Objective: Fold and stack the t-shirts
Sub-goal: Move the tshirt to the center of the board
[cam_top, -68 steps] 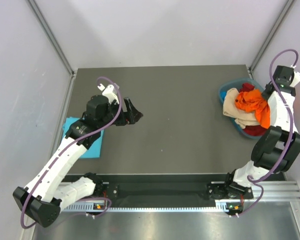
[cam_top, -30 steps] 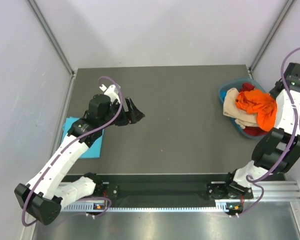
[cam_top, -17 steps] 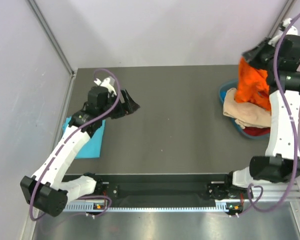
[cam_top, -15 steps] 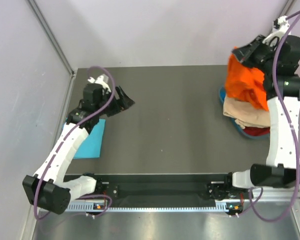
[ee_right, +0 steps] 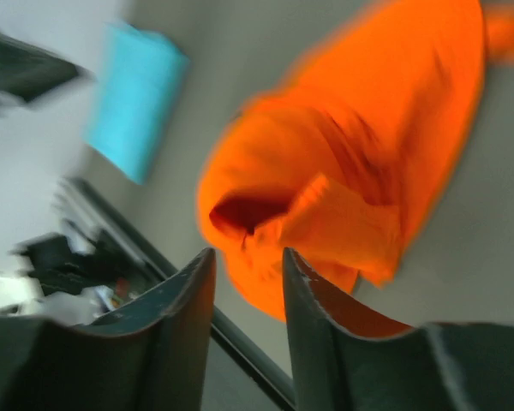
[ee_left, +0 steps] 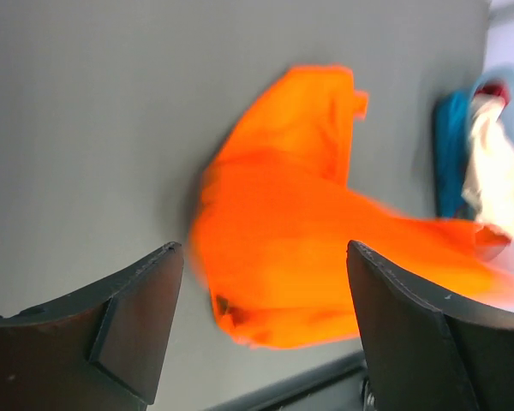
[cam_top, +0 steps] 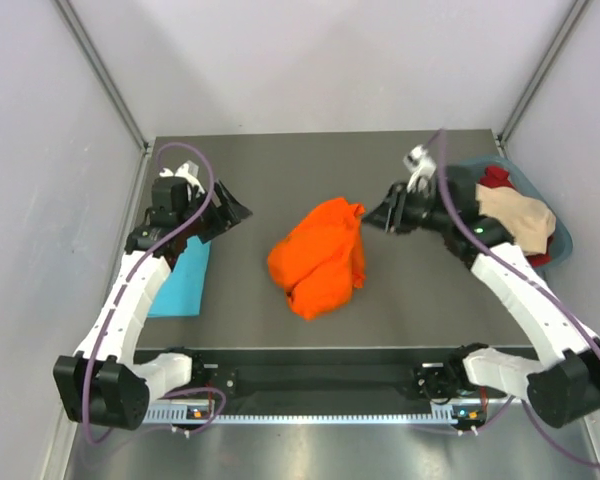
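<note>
Orange t-shirt (cam_top: 318, 258) lay in a soft, crumpled heap mid-table, the flat-folded turquoise t-shirt (cam_top: 180, 285) well apart. Right gripper (cam_top: 382, 217) stood just beside it, jaws slightly parted, empty; left gripper (cam_top: 236, 212) gaped wide, empty.

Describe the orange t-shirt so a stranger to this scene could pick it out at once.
On the dark grey table, look to the middle. The orange t-shirt lies there in a loose crumpled heap. It alone is bright orange; the turquoise t-shirt at the left edge is folded flat, and the beige cloth sits in the basket at the right.
</note>
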You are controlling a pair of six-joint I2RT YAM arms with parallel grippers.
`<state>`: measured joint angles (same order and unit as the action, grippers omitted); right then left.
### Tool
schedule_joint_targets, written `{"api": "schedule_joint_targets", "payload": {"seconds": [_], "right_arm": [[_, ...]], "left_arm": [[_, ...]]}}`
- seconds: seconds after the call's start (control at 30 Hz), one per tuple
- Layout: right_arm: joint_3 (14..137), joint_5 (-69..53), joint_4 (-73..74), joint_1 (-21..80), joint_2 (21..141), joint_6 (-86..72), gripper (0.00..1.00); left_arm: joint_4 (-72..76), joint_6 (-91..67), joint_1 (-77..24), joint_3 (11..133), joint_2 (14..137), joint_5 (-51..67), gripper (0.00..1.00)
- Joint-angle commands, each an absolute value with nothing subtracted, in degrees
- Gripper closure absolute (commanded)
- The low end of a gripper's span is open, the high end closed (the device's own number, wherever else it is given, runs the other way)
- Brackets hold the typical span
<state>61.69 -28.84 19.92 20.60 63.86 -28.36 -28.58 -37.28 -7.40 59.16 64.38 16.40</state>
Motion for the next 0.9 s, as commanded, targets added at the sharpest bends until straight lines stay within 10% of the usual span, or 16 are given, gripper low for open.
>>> {"api": "schedule_joint_targets", "payload": {"seconds": [0.0, 0.17, 0.37, 0.87], "right_arm": [[55.8, -23.6, 26.1, 22.1, 64.6, -23.6, 0.61], [56.4, -5.9, 30.0, 21.4, 64.4, -22.4, 0.38], [61.3, -0.7, 22.8, 20.7, 77.2, -23.0, 0.54], [76.2, -13.4, 11.1, 20.9, 108.0, -15.6, 0.51]], "left_arm": [[-25.5, -33.7, -7.8, 56.2, 63.9, 21.9, 0.19], [-23.0, -33.9, -11.8, 52.9, 66.9, 20.7, 0.21], [-21.2, -35.7, -21.6, 52.7, 73.6, 17.6, 0.23], [-16.4, -37.9, -26.7, 41.4, 73.9, 12.8, 0.18]]}}
